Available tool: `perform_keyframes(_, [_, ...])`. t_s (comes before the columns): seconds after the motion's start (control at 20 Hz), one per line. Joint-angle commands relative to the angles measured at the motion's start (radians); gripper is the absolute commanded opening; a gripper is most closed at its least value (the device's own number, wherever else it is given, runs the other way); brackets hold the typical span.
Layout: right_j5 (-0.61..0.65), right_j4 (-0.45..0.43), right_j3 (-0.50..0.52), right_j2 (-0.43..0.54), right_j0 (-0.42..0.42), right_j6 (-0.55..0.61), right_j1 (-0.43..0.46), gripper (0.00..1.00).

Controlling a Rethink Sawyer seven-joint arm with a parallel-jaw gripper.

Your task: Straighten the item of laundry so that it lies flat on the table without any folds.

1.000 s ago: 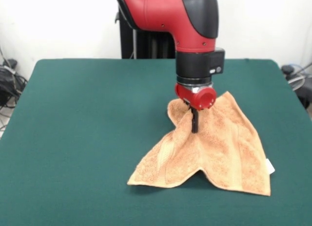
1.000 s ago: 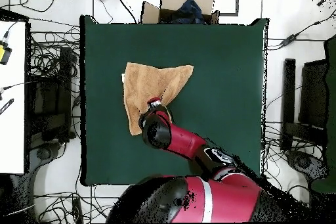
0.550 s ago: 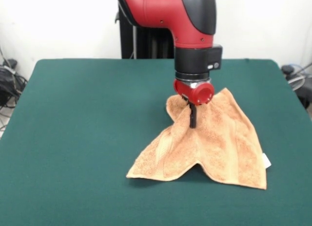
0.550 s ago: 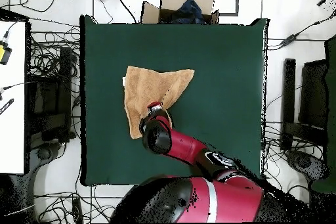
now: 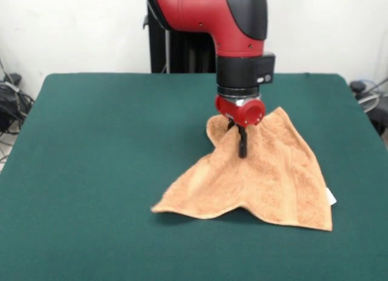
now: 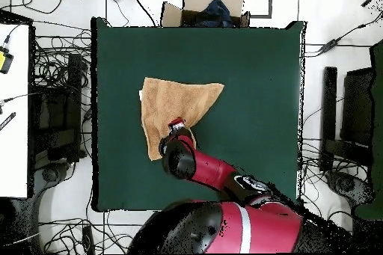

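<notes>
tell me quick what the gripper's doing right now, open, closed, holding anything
Gripper: shut on the towel, pinching a raised part of it above the table.

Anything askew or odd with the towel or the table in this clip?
The towel is not flat: it is bunched where the gripper meets it, and its near edge arches off the table, leaving a shadowed gap. Nothing spilled or damaged.
</notes>
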Motion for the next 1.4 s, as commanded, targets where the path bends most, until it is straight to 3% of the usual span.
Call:
perform_keyframes(0.05, [0.079,-0.071,0.12,0.084,-0.057,0.129,0.067,1.0])
perform_keyframes(0.55, [0.097,-0.04,0.107,0.087,-0.037,0.135,0.043,1.0])
perform_keyframes(0.9, [0.204,0.046,0.138,0.069,0.008,0.152,-0.136,1.0])
perform_keyframes(1.4, [0.389,0.076,0.092,0.025,0.035,0.116,-0.259,1.0])
